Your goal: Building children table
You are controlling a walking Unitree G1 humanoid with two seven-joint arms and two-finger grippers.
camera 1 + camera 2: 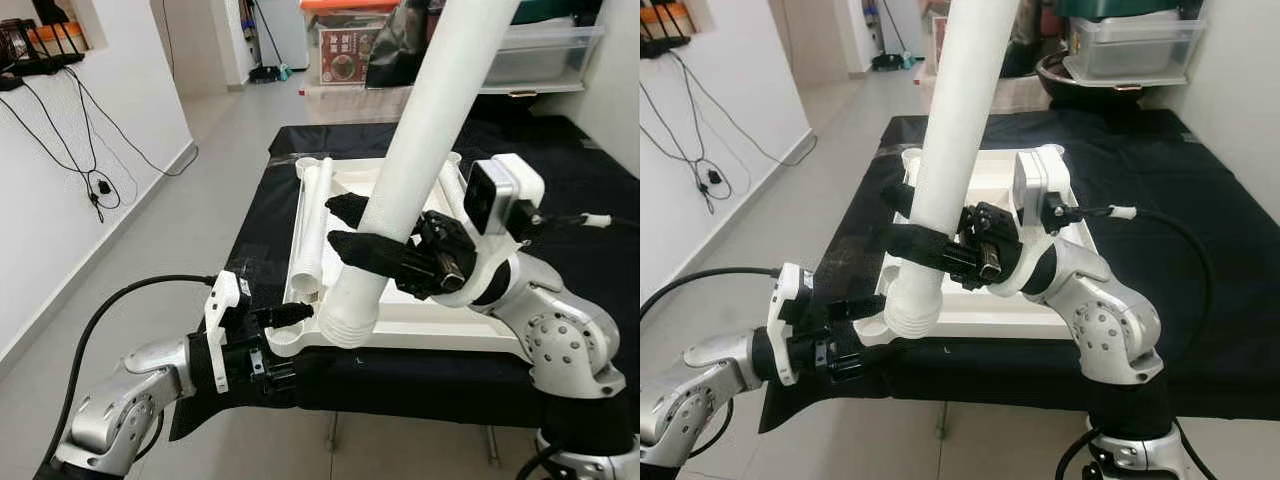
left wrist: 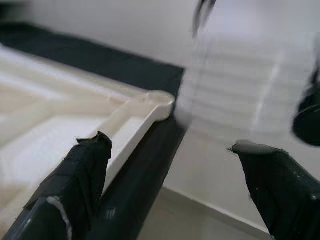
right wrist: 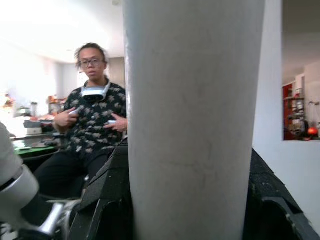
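Step in hand is fitting: my right pincer (image 1: 365,232) grips the white leg (image 1: 415,160), my open left pincer (image 1: 290,315) moves to the leg's threaded end, and next I should lower the threaded end into the corner socket (image 1: 285,338).

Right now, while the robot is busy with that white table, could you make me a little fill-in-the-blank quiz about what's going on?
1. The right end effector is shut on a white table ____.
2. The white tabletop lies upside down on a ____ cloth.
3. The left end effector sits at the tabletop's near ____.
4. A second leg lies ____ on the tabletop.

Missing words: leg; black; corner; flat
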